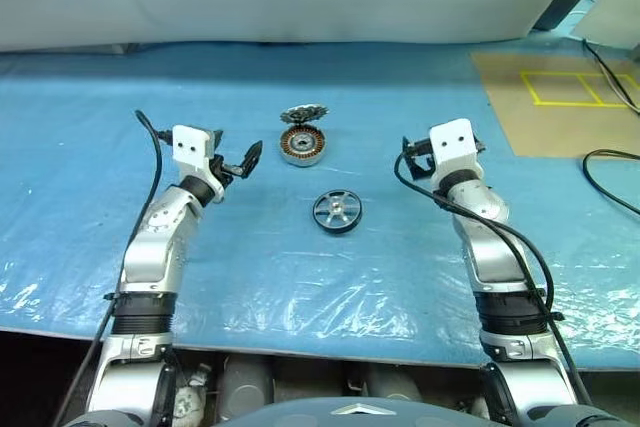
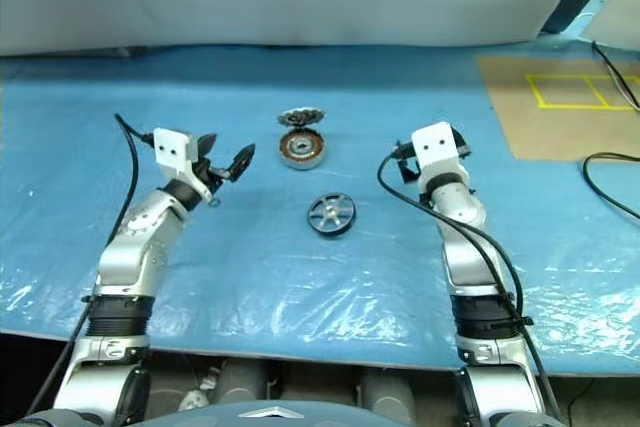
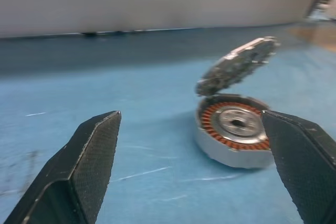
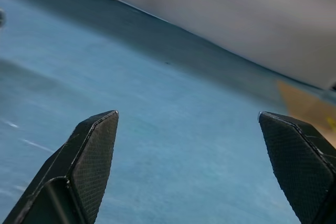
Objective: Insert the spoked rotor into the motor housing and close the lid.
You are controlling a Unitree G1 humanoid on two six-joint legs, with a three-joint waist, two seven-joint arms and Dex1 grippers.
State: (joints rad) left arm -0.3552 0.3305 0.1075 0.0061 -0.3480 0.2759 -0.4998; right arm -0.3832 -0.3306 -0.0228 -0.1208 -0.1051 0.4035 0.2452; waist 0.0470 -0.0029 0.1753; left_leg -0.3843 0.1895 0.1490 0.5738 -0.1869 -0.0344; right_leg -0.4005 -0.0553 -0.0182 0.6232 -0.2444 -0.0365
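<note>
You are looking at an evenly and brightly lit scene; the light seems to come from overhead. The blue plastic sheet [image 1: 300,267] throws white glare off its wrinkles at seven o'clock and five o'clock, near its front edge. Shadows are short and soft, sitting close under the spoked rotor [image 1: 336,212]. Both head views are sharp. In the left wrist view the motor housing [image 3: 233,135] and its raised lid [image 3: 237,65] are slightly smeared, and the backdrop at twelve o'clock is blurred.

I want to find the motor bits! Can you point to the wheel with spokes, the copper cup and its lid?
spoked rotor [image 1: 336,211], left eye view, on its silver hub.
motor housing [image 3: 234,127], left wrist view, on its centre.
lid [image 3: 237,65], left wrist view, on its raised face.
</note>
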